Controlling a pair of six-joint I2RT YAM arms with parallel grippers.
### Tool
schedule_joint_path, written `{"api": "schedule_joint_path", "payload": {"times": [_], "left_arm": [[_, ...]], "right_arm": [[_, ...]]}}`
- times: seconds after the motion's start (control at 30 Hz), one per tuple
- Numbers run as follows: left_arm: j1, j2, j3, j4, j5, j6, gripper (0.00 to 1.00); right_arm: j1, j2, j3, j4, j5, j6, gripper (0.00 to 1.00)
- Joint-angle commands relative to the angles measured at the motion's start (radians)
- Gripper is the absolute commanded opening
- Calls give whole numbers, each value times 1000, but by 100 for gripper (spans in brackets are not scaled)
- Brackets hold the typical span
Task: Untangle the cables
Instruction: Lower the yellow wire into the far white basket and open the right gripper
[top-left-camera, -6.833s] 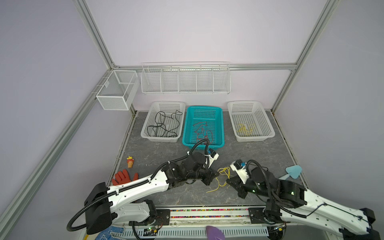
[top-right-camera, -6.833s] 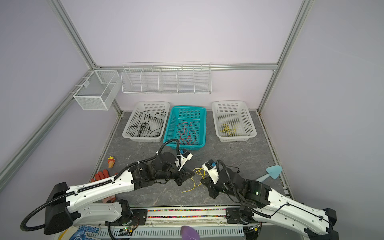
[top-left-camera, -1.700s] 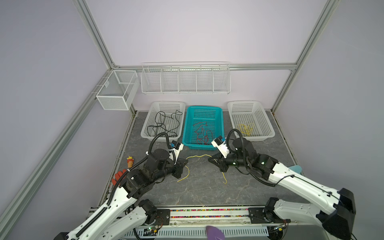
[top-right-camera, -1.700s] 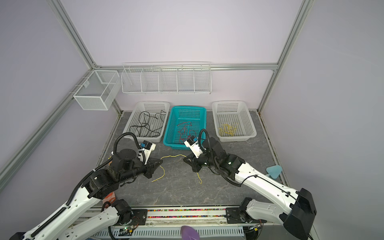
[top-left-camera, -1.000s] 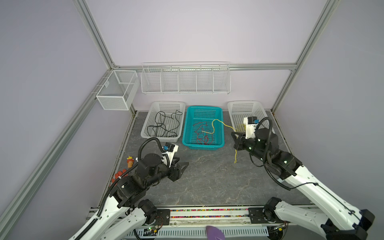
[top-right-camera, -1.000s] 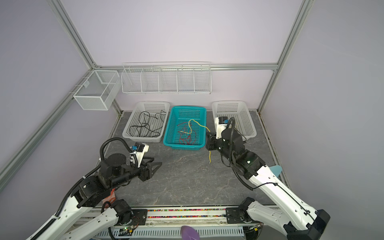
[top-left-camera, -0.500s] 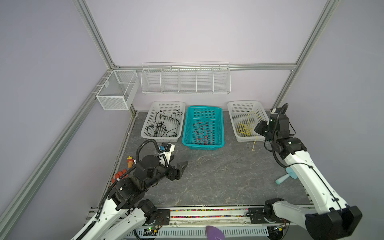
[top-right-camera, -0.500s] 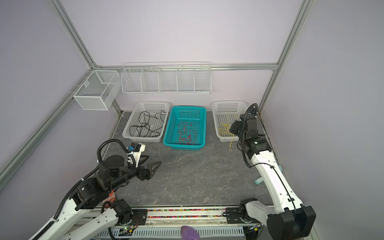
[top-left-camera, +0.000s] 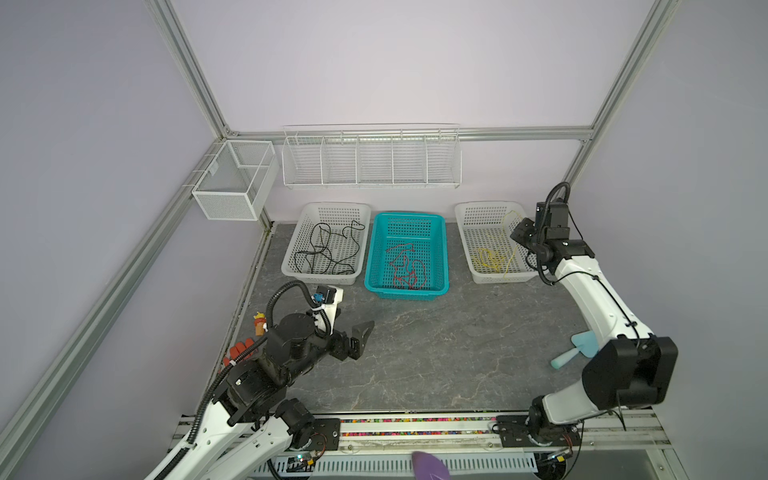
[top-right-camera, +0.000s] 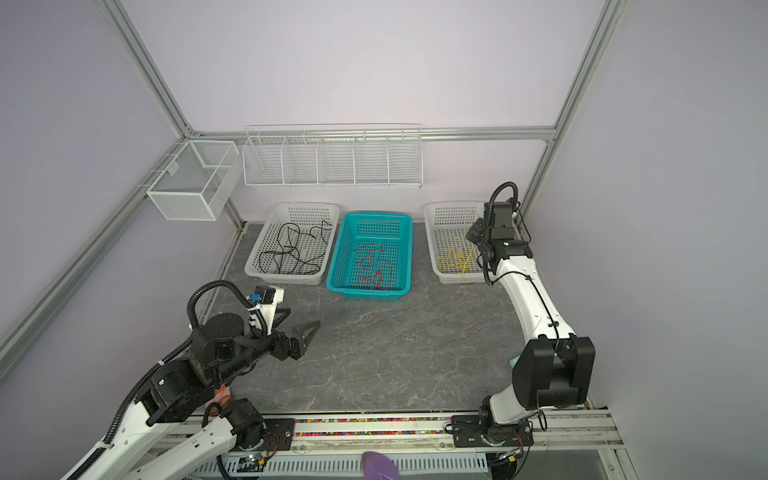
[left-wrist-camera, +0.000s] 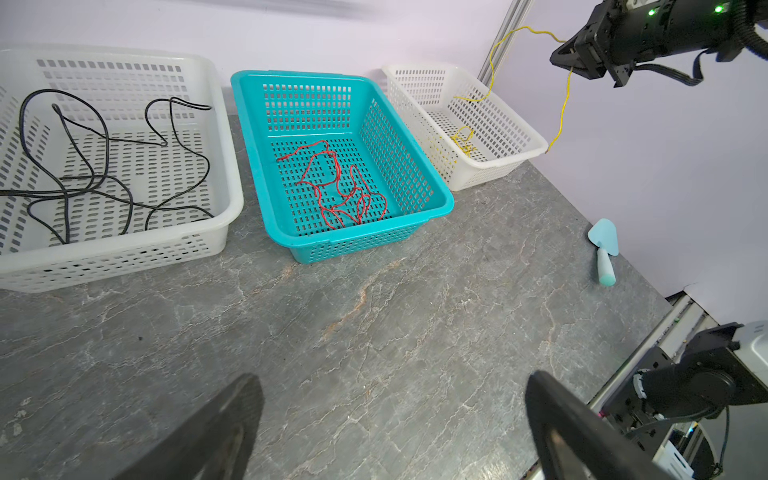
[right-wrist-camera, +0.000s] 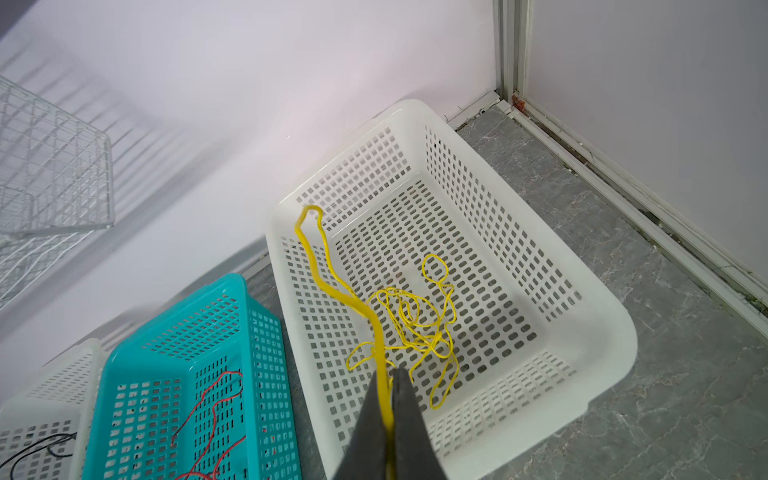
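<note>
In both top views we see the right jaws clamped on a yellow cable (top-left-camera: 510, 262) above the right white basket (top-left-camera: 464, 241), black cables (top-left-camera: 322, 245) in the left white basket (top-left-camera: 286, 266), red cables (top-left-camera: 405, 268) in the teal basket (top-left-camera: 405, 291), and the left jaws spread wide above the tabletop (top-left-camera: 457, 345). The left wrist view shows us those left jaws empty and the yellow cable (left-wrist-camera: 563, 108) dangling from the right jaws. In the right wrist view we see that cable (right-wrist-camera: 376, 332) pinched tight, looping over a yellow tangle (right-wrist-camera: 415, 324) on the basket floor.

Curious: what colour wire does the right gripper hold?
Thin yellow wire, clearest in the right wrist view.
</note>
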Motion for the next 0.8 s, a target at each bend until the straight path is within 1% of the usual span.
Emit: {"api": "schedule_joint_path", "payload": {"times": [0.0, 0.07, 0.2, 0.3, 0.43, 0.5, 0.6, 0.77], "left_arm": [[2, -1, -11, 1, -21, -11, 99], [2, -3, -12, 1, -23, -12, 99], [2, -16, -17, 6, -32, -12, 99], [2, -19, -19, 7, -33, -13, 99], [2, -19, -20, 9, -35, -14, 99], [2, -17, -20, 10, -35, -12, 99], [2, -15, -20, 10, -33, -12, 99], [1, -18, -22, 10, -35, -13, 99]], "right_arm": [[-14, 46, 29, 45, -3, 6, 6], [-19, 82, 40, 59, -20, 8, 6], [-27, 184, 107, 45, -96, 8, 6], [-31, 236, 133, 63, -111, 5, 6], [-34, 282, 156, 95, -93, -3, 6], [-37, 324, 196, 100, -119, -18, 7], [-42, 393, 274, 75, -162, -33, 7], [-75, 488, 364, 18, -234, 13, 7]]}}
